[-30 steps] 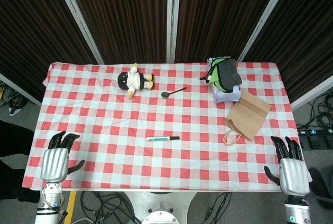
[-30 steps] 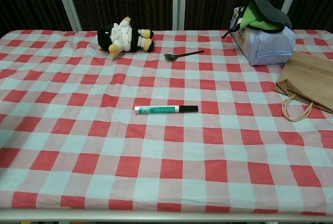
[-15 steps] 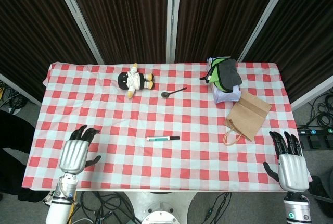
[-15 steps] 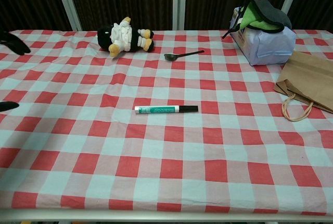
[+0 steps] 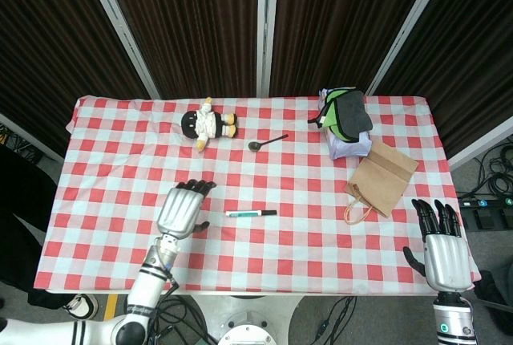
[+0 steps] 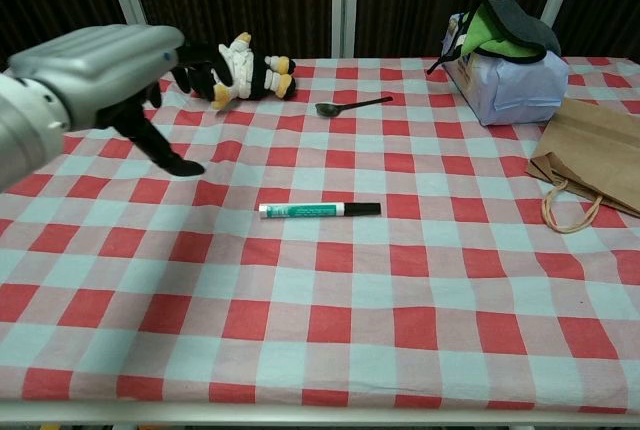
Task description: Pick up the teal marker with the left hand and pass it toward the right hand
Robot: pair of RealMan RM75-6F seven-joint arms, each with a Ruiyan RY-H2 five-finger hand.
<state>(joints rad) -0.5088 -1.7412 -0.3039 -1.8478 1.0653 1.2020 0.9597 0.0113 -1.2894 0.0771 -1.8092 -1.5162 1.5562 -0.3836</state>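
**Left hand near the marker, nothing held**

I see the teal marker (image 5: 251,213) lying flat on the checked tablecloth (image 5: 120,168), near the middle of the table, its dark cap pointing to my right. My left hand (image 5: 181,207) hovers just beside the marker's white end, fingers apart and empty, not touching it. My right hand (image 5: 443,249) sits at the near right corner, fingers spread, holding nothing. Further back lie a penguin toy (image 5: 207,124), a spoon (image 5: 267,141), a paper bag (image 5: 381,175) and a wrapped bundle (image 5: 345,124).
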